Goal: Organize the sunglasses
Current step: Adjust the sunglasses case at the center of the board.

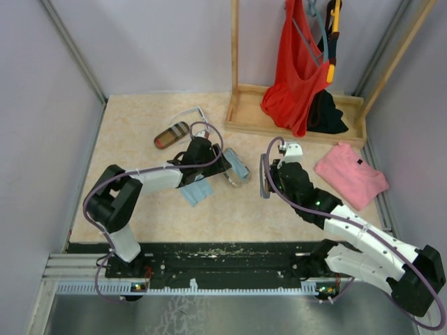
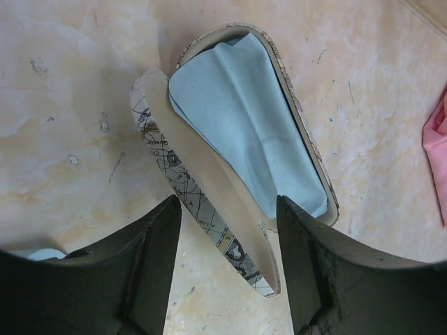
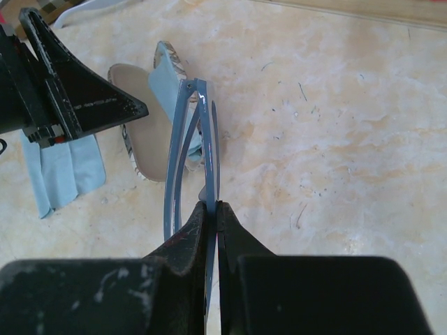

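Straddles open case [image 2: 162, 157] lid edge with left gripper [image 2: 227, 209], jaws wide | keeps bare table [image 2: 377, 139] around case | pinches thick-framed sunglasses [image 3: 187, 139] tight in right gripper [image 3: 211, 209], frame sticking out ahead, near case

Soft, even light falls from overhead, bright all over; the arms [image 1: 160, 179] throw only faint, diffuse shadows on the marbled tabletop [image 1: 140, 209]. Behind their bases the metal sheet [image 1: 209, 314] carries a dull sheen. From the left wrist, the left gripper [image 2: 227, 209] has dark fingers [image 2: 147, 279], blurred and bowed along the lower edge, while the open case [image 2: 209, 195] between and ahead of them is sharp, with a thin shadow under its lid. From the right wrist, the right gripper [image 3: 211, 209] is a soft black mass; the sunglasses [image 3: 207, 139] pinched at its tips look crisp, and the tabletop far ahead washes out pale
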{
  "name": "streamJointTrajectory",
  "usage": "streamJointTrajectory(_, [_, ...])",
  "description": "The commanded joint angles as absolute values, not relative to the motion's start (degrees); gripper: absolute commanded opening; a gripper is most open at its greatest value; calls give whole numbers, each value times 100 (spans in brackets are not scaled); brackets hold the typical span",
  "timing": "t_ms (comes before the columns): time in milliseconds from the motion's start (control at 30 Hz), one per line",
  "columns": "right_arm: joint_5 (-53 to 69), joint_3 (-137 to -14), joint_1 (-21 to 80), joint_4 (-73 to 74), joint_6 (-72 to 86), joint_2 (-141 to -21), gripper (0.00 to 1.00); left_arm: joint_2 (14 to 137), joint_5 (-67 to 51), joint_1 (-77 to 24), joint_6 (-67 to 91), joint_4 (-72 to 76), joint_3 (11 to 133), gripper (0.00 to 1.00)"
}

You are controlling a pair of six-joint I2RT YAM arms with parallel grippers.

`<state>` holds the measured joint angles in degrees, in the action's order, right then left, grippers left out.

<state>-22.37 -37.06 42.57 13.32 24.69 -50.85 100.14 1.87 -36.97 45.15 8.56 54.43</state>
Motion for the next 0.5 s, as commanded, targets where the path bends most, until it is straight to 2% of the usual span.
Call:
streamJointTrajectory(0, [-2216,-3709,4220,1110,2487,-4922,0,10146,210,-3674,4400,881,5640,60])
streamJointTrajectory(467, [-2230,-3678,4224,1213,2503,-4766,0,10177,67,-3674,4198,803,5618,42])
